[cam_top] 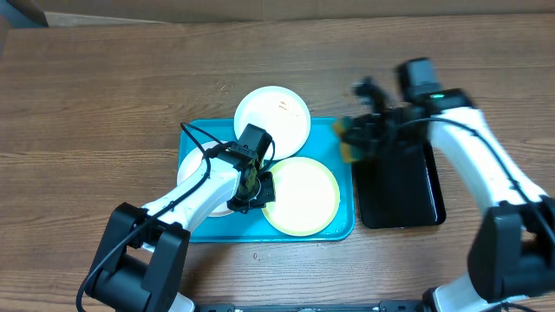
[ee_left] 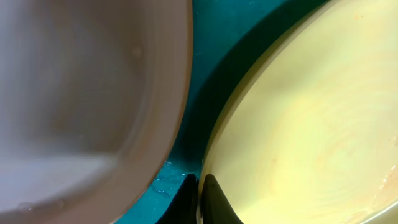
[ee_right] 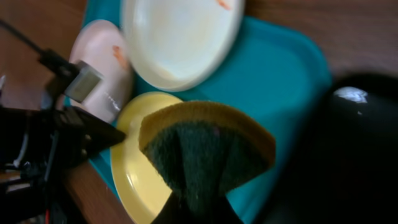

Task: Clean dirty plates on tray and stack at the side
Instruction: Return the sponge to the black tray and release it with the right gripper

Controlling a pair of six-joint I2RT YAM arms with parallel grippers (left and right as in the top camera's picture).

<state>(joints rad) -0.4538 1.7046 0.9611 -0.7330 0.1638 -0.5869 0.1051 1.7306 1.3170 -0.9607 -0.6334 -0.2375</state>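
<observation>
While left jaws, arm stooped low, pinch the yellow plate, right jaws clamp a sponge.

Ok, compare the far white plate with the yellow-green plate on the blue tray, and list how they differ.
Colour: the far white plate is white, while the yellow-green plate is pale yellow-green.
Position: the far white plate overhangs the far rim of the tray; the yellow-green plate lies fully inside it.
Contact: the left gripper pinches the yellow-green plate's rim; nothing touches the far white plate.
Both are round, flat and similar in size.
</observation>
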